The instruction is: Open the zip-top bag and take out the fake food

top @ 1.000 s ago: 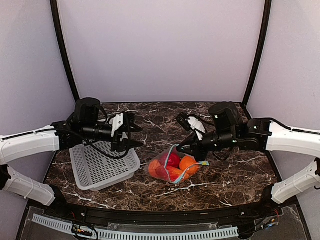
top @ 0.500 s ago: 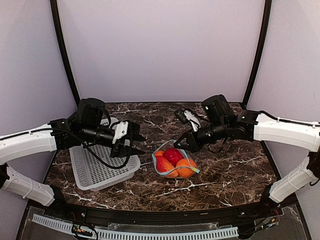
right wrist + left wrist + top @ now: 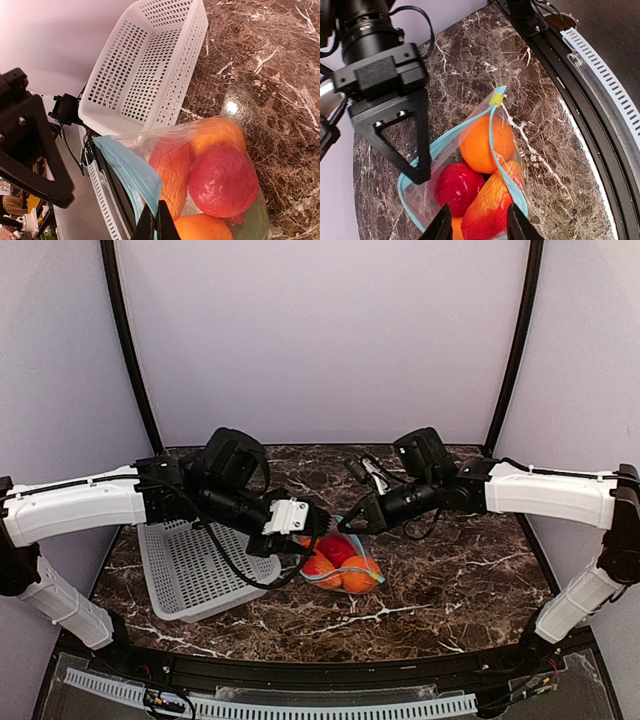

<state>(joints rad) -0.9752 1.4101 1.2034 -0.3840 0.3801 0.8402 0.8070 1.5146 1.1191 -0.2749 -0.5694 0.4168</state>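
The zip-top bag lies on the marble table with its blue zip strip spread in an open loop. Inside it I see an orange, a round red piece and an elongated red-orange piece. A second orange piece shows in the right wrist view. My right gripper is shut on the zip strip and holds that edge up. My left gripper is open, its fingers either side of the red-orange piece, just above the bag's mouth.
A white perforated basket stands left of the bag, also seen in the right wrist view. The table's black front rail and white slotted strip run close by. Both grippers are close together over the bag.
My left arm swung right from the basket to the bag's mouth. My right gripper moved left holding the zip strip, and the bag shifted left with it.
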